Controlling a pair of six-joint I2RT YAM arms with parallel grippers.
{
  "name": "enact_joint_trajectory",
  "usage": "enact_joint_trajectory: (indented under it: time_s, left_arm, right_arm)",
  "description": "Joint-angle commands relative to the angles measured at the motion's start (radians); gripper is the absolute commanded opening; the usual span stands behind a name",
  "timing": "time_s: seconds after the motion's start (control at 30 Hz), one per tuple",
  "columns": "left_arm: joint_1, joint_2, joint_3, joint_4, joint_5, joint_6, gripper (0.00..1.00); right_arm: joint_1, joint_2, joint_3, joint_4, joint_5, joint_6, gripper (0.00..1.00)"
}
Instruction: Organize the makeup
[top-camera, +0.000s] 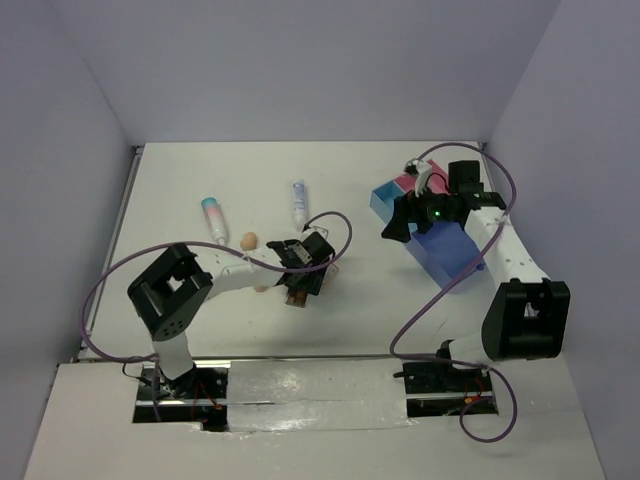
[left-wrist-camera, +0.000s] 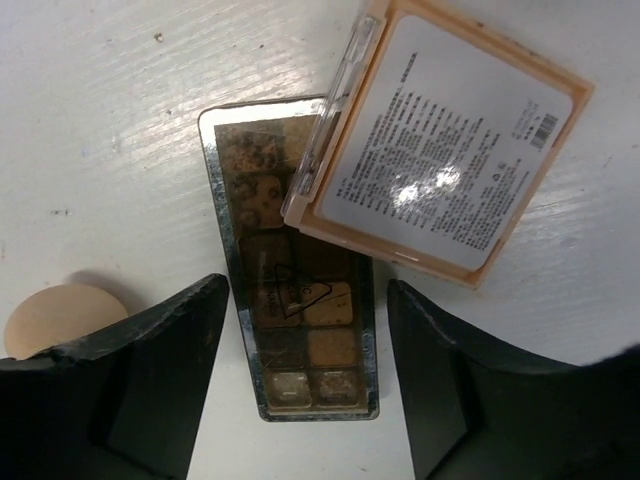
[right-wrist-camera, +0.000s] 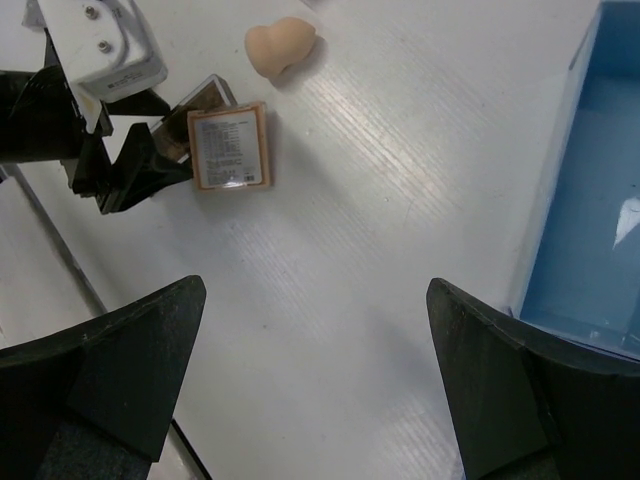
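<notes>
Brown and glossy, the long eyeshadow palette lies flat on the ribbed white table, a square peach compact overlapping one end. The left gripper straddles it, jaws apart; a rounded peach sponge sits nearby. The right gripper gapes wide beside the blue tray.

Overhead wide — close wrist views share peach palette.

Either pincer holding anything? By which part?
Nothing held. Left pincer open, straddling the brown palette, not clamped on it; right pincer open, empty.
</notes>
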Motion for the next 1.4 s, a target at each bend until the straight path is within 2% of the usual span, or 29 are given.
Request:
enact_joint_trajectory:
  time_s: [0.0, 0.13, 0.17, 0.27, 0.4, 0.43, 0.5, 0.63, 0.77, 1.0, 1.2, 1.37]
  left_arm:
    - [-0.005, 0.043, 0.014, -0.014, -0.001, -0.014, 0.76]
    - [-0.004, 0.030, -0.004, -0.002, 0.013, -0.013, 0.59]
    - [-0.005, 0.026, -0.004, 0.001, 0.016, -0.011, 0.49]
    - [-0.005, 0.000, 0.001, -0.005, 0.019, -0.005, 0.30]
    - [-0.004, -0.051, 0.014, -0.003, 0.037, 0.015, 0.21]
    - [-0.004, -0.062, 0.016, -0.003, 0.039, 0.021, 0.12]
    - [-0.004, -0.101, 0.027, -0.005, 0.036, 0.022, 0.01]
    - [-0.004, -0.183, 0.025, 0.030, 0.062, 0.045, 0.00]
    - [-0.004, -0.247, -0.006, 0.098, 0.114, 0.064, 0.00]
    - [-0.004, -0.295, -0.052, 0.196, 0.180, 0.079, 0.00]
    - [-0.004, -0.304, -0.064, 0.242, 0.202, 0.082, 0.00]
    - [-0.004, -0.313, -0.068, 0.250, 0.209, 0.081, 0.00]
  right_arm:
    - [0.044, -0.046, -0.019, 0.020, 0.010, 0.000, 0.99]
    - [0.073, -0.062, -0.042, 0.013, 0.020, -0.006, 1.00]
    - [0.081, -0.065, -0.046, 0.011, 0.021, -0.006, 1.00]
    - [0.116, -0.079, -0.058, 0.005, 0.023, -0.009, 0.99]
    - [0.163, -0.079, -0.064, -0.018, 0.014, -0.018, 0.99]
    - [0.185, -0.077, -0.072, -0.021, 0.011, -0.006, 0.98]
    - [0.212, -0.063, -0.084, -0.017, 0.018, 0.020, 0.97]
    - [0.280, -0.008, -0.086, -0.003, 0.058, 0.161, 0.95]
    - [0.283, 0.052, -0.067, 0.006, -0.011, 0.287, 0.93]
    - [0.283, 0.141, 0.019, -0.021, -0.124, 0.402, 0.92]
    - [0.283, 0.239, 0.079, -0.027, -0.201, 0.522, 0.87]
    - [0.295, 0.297, 0.092, -0.020, -0.188, 0.579, 0.86]
